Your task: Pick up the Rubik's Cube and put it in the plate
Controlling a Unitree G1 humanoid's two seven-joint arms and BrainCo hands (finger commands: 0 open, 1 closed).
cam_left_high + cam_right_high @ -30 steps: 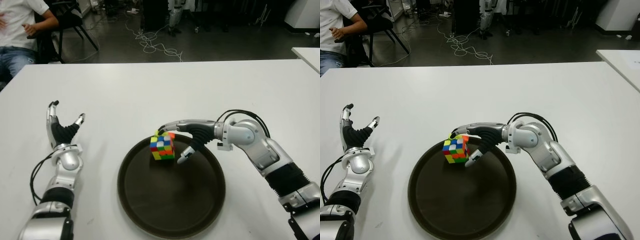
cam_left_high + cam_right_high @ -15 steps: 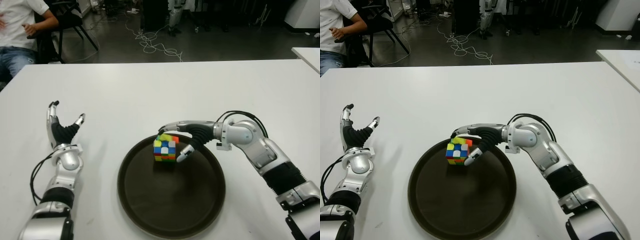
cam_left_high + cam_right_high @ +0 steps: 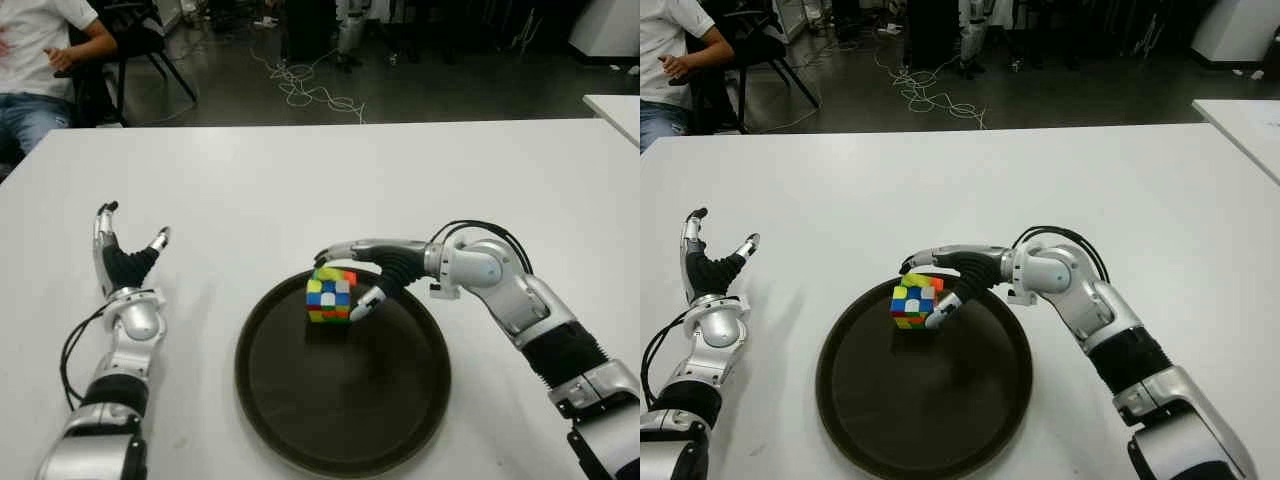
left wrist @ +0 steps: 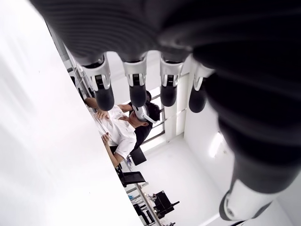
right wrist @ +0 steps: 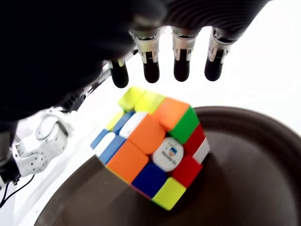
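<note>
Resting cube: Rubik's Cube [image 3: 331, 294] is seen inside the plate [image 3: 343, 400], toward its far rim.
Right robot hand [image 3: 352, 282]: fingers spread around the cube, nothing gripped.
Left robot hand [image 3: 122, 265]: open, near the table's [image 3: 300, 180] left edge.

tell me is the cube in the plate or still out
In: the Rubik's Cube sits on the plate near its far rim, right hand open around it.

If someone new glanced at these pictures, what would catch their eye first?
Most striking is the bright Rubik's Cube at the far edge of the dark round plate on the white table. The right hand is spread around it with fingers extended. The left hand shows open at the plate's left.
</note>
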